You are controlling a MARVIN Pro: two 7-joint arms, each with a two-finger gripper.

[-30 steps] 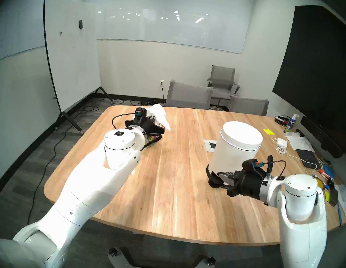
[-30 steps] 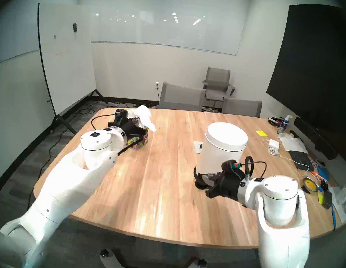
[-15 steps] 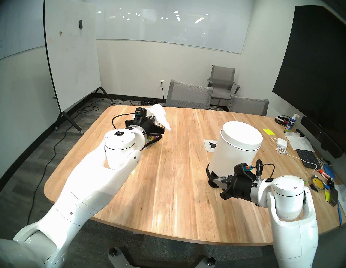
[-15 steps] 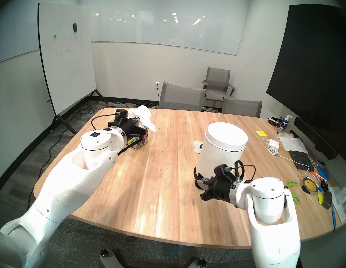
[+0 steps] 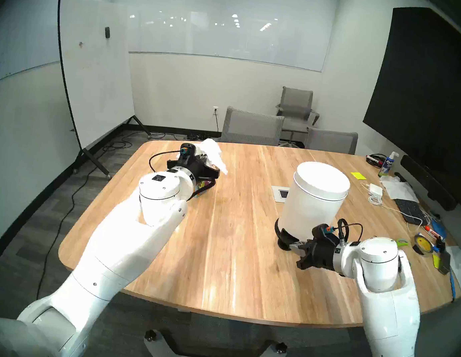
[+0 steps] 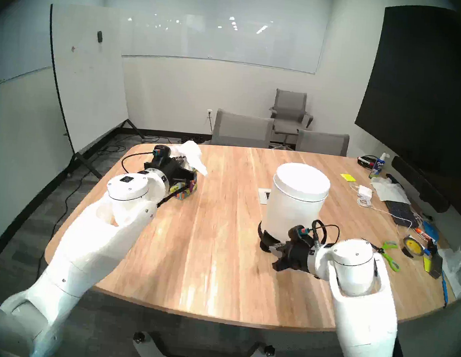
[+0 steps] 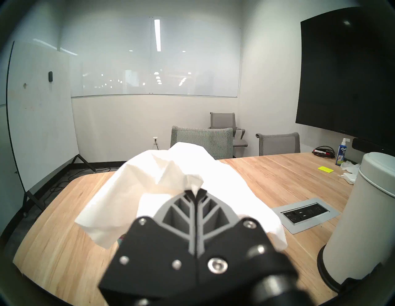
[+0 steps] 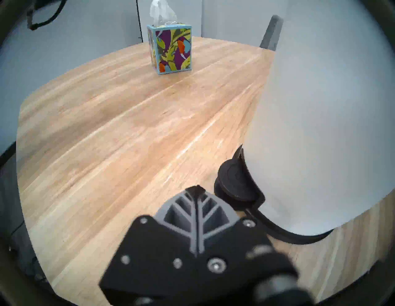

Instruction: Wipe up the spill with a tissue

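Lower and nearer the pedal of the white bin than a second ago, my right gripper is pinched shut on nothing, its tip just beside that black pedal above the worktop. Meanwhile my left gripper has not moved: it is level over the toucan-printed tissue box, clamped on the tissue, which drapes white to both sides of the closed fingers. I can see no spill on the wood from any camera.
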